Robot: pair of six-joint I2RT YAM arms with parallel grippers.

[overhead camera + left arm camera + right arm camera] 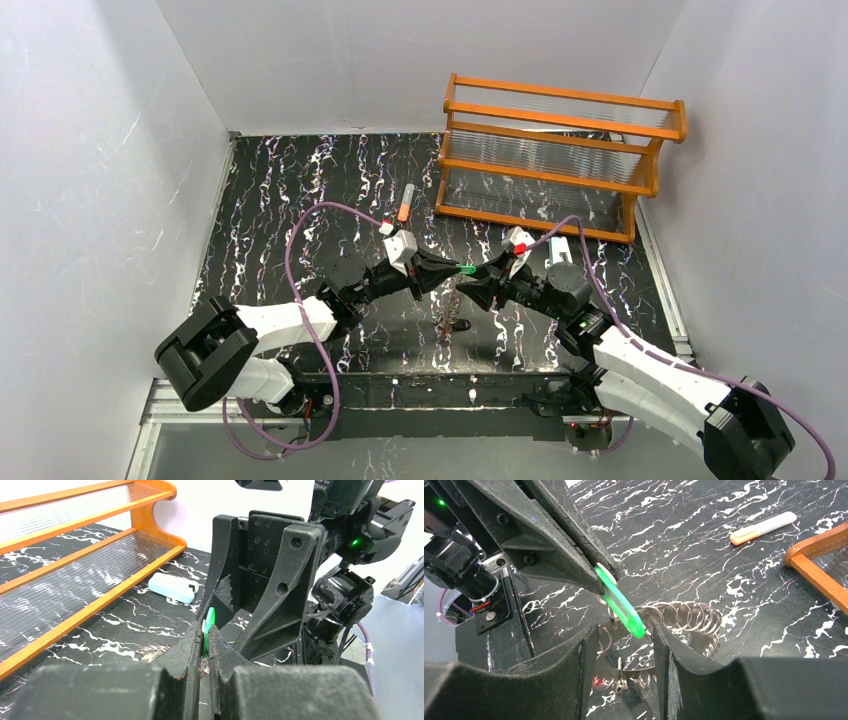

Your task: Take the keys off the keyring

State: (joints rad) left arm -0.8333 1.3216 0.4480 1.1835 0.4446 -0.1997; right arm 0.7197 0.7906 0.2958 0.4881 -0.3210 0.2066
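From above, the two arms meet over the middle of the black marbled tabletop. The left claw, on the left of the meeting point, is pressed together on the green key, which sticks out toward the right claw just beside it. Below the key the keyring shows as a small brownish tangle; whether it hangs or touches the tabletop cannot be told here. An orange rack fills the upper right, an orange-and-grey tube lies left of it, and a pale clip sits just below the rack.

In the left wrist view, the left claw's fingers fill the bottom centre, pinching the thin green key, whose edge rises upright from between them. The right claw stands close behind it. The clip lies at centre left beside the rack's foot.

In the right wrist view, the right claw is spread at the bottom, with the key's rounded tip in the gap. The left claw pinches the key's other end from the upper left. The keyring, a bunch of coiled wire loops, sits right of and below the key
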